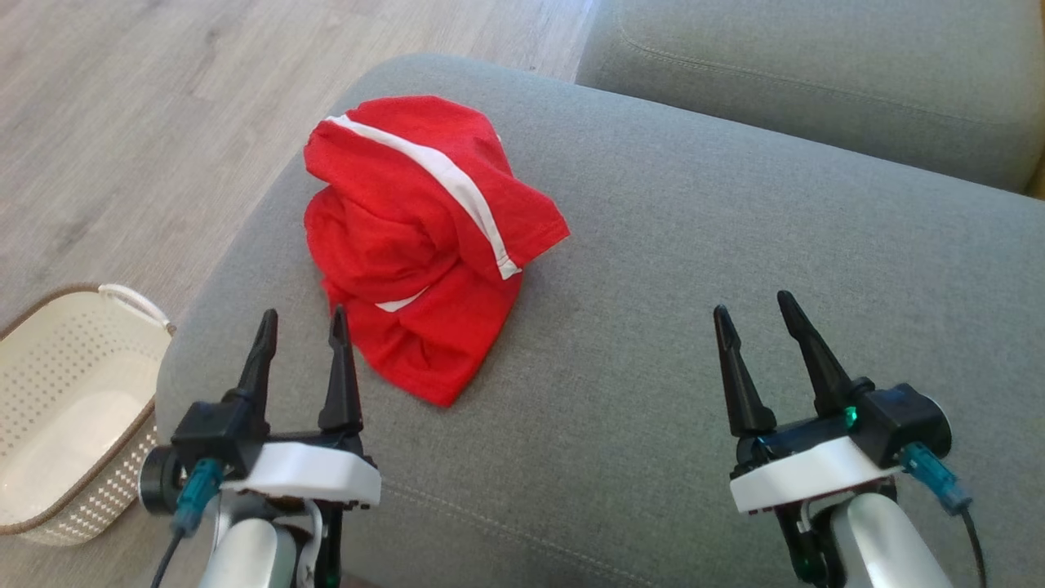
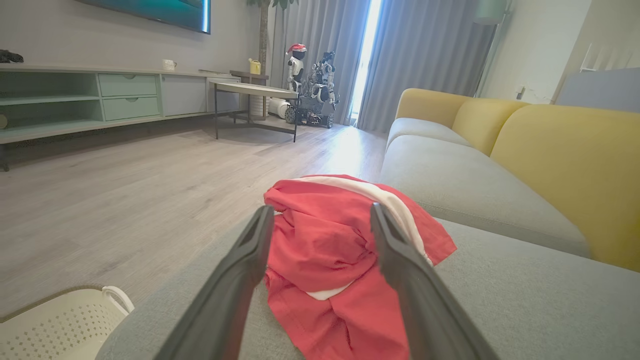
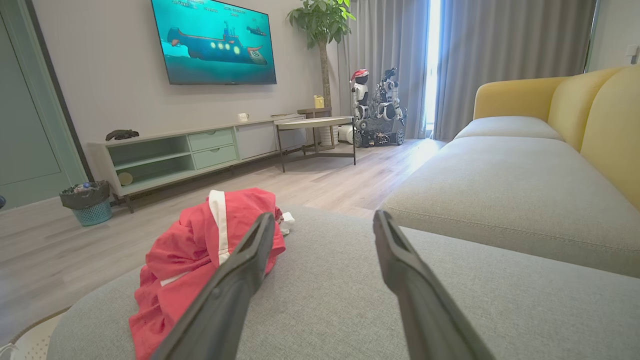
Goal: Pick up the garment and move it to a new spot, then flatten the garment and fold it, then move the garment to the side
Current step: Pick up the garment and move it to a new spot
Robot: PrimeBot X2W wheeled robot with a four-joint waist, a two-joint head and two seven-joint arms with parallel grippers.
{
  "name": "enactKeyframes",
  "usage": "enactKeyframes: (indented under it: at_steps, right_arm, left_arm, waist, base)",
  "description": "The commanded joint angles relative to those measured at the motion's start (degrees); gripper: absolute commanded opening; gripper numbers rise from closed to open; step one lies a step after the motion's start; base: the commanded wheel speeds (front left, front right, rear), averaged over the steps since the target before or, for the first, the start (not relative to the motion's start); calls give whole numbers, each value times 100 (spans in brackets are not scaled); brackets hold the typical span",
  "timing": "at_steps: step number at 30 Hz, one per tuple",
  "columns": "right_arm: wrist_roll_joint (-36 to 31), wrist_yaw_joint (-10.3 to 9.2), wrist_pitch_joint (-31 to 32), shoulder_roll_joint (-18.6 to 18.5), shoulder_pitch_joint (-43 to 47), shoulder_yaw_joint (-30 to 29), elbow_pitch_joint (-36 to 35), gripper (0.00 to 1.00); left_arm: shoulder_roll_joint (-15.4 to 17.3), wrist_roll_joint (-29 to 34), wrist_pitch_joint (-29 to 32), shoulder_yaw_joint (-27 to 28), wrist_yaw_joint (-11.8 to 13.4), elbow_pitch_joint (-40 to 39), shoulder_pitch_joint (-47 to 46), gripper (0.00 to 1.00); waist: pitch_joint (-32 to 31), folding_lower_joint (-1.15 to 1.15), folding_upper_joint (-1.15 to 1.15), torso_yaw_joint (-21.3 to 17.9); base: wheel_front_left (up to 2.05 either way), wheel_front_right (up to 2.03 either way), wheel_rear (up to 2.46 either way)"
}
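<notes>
A crumpled red garment with white stripes lies bunched on the grey sofa seat, near its left end. My left gripper hovers open just short of the garment's near edge, nothing between its fingers. In the left wrist view the garment sits straight ahead between the two fingers. My right gripper is open over bare cushion, well to the right of the garment. From the right wrist the garment shows at the lower left, partly behind one finger.
A cream perforated basket stands on the wooden floor beside the sofa's left end. A second grey cushion lies beyond. Yellow backrests run along the sofa's right side. A cabinet, table and another robot stand far off.
</notes>
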Motion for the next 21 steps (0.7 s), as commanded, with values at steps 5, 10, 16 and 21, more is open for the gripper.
enactKeyframes:
  at_steps: [5,10,16,21]
  right_arm:
    - [92,22,51,-35,-254,178,-146,100]
    - [115,22,58,-35,-252,182,-136,100]
    - [111,22,70,-35,-302,166,-163,100]
    - [57,22,82,-35,-356,89,-247,100]
  left_arm:
    - [-2,-3,-45,238,58,-295,-190,100]
    - [-2,-21,-45,264,70,-272,-223,100]
    - [-2,-27,-45,391,74,-282,-275,100]
    - [-2,-119,-45,541,77,-215,-369,100]
  waist:
    - [29,0,0,-61]
    - [43,0,0,-101]
    - [126,0,0,-200]
    - [310,0,0,-343]
  base:
    - [0,0,0]
    - [0,0,0]
    - [0,0,0]
    - [0,0,0]
